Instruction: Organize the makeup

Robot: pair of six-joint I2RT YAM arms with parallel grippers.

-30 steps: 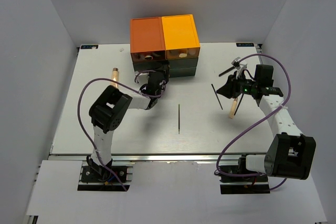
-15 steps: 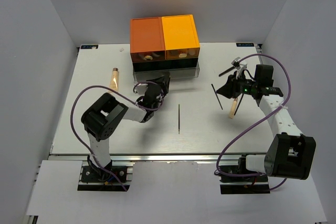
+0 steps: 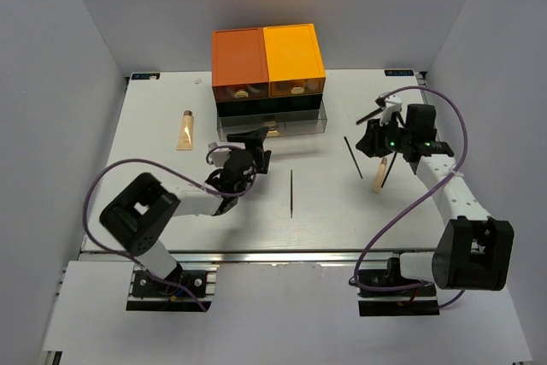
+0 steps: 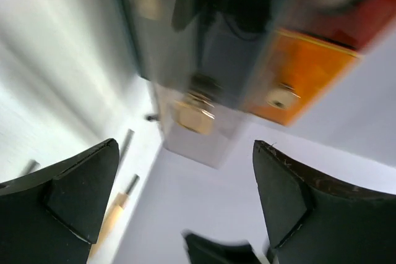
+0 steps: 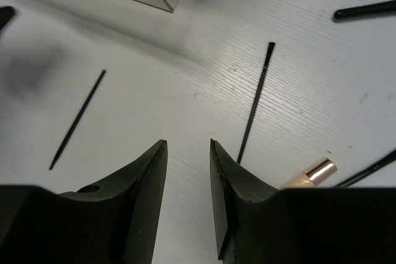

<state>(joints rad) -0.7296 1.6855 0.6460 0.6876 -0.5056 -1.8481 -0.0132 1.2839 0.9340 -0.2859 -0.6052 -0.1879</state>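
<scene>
Nearest: thin black stick (image 3: 291, 194) loose at centre of table (image 3: 325, 228). Beyond it, left gripper (image 4: 185, 146), fingers spread wide, nothing held, facing clear bottom drawer (image 3: 286, 125), which appears pulled out. To right, right gripper (image 5: 187, 144), fingers narrowly parted, empty, well above table near second stick (image 5: 253, 103); beige tube (image 5: 309, 174) just beside. Farther: another tube (image 3: 185, 128) at left, dark stick (image 3: 369, 114) at right. At rear, drawer box (image 3: 267, 57); upper drawers hold small items, kind unclear. Judgement: sorting partly done; sticks and tubes outstanding.

No text, brand, number or sign could be read in any view. Two small dark strips, one left (image 3: 145, 76) and one right (image 3: 398, 70) of the drawer box (image 3: 267, 61) on the far edge of the table (image 3: 325, 228), were too small to read.
</scene>
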